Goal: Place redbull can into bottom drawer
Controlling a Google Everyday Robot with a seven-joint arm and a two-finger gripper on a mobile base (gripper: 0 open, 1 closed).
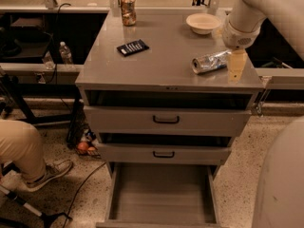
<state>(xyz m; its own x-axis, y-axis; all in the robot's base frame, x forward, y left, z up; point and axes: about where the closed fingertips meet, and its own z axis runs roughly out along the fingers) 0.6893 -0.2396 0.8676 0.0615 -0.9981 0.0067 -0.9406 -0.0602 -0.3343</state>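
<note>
The slim silver metallic redbull can (210, 62) is seen lying on its side on the grey cabinet top (156, 65), near the right front corner, its length running roughly left to right and slightly skewed. It appears somewhat dented. It is judged to be light, thin-walled and easily crushed, with a shiny skin that is likely to slip, and because it lies on its curved side it is likely to roll if nudged. A hold is best taken across the middle of the cylinder, from above, with the jaws closing on the two long sides under modest pressure.

The tan gripper (237, 66) is found just beside the can's right end, hanging down from the white arm (266, 4) close over the cabinet top. Whether it is open or closed cannot be told from this view, and no hold on the can is shown.

Further back on the top, a white shallow bowl (203, 19), a black flat rectangular object (133, 47) and a bronze-toned upright can (127, 9) are set well apart from the redbull can.

Below, two grey drawers with black handles (166, 120) are seen, and under them the wide grey bottom drawer (161, 194) is pulled out, its flat floor exposed.
</note>
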